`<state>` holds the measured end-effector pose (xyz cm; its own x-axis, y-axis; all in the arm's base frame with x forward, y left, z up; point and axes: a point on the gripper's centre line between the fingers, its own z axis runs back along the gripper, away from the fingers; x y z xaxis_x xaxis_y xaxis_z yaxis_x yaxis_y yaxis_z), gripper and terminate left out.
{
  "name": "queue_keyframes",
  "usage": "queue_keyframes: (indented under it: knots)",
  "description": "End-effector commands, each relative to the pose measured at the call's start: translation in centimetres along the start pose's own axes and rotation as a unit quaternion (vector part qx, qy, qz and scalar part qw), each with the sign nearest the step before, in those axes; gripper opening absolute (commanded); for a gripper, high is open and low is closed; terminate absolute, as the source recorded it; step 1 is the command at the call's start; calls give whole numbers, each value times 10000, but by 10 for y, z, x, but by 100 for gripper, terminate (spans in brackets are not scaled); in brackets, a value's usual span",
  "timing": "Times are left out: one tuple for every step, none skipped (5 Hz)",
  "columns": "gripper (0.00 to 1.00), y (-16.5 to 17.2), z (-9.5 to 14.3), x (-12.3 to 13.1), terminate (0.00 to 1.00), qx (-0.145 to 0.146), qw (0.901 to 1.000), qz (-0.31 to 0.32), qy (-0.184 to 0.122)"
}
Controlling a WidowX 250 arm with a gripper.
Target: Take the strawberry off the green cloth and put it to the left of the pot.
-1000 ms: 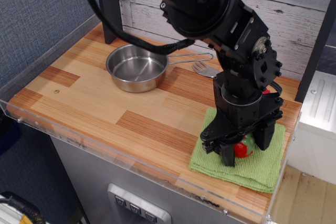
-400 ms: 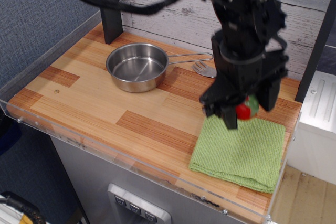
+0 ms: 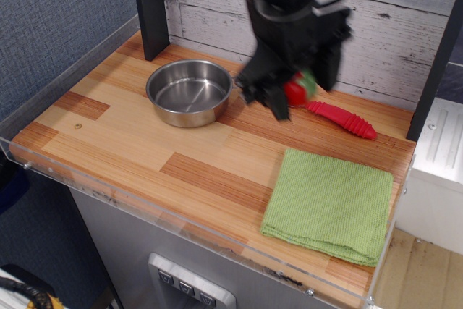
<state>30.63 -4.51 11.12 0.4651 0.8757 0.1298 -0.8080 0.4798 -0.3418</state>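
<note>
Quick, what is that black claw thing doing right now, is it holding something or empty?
Gripper: closed on the small glossy red plastic strawberry with a green cap, held in the air between its fingers, right of the shiny round steel pot.

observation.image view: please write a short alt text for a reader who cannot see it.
A black robot gripper holds a red toy strawberry in the air, right of a steel pot. A green cloth lies bare at the wooden table's front right, and a red-handled fork lies behind it.

Place: mock kitchen set in a lab
Surface (image 3: pixel 130 132): wood-look top with clear plastic edging
Backdrop: whitewashed plank wall (image 3: pixel 405 27), blue fabric partition (image 3: pixel 51 12)
Props: steel pot (image 3: pixel 189 92), red-handled fork (image 3: pixel 340 118)
</note>
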Motion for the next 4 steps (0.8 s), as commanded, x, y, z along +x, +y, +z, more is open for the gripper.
queue_keyframes:
  knots:
    - [0,25,34,65,0,-286,9963,614,-526]
    - [0,47,36,88,0,-264,9926,984,-657]
    - [0,67,31,105,0,-111,9898,1221,-720]
    - [0,82,22,115,0,20,9882,1364,-694]
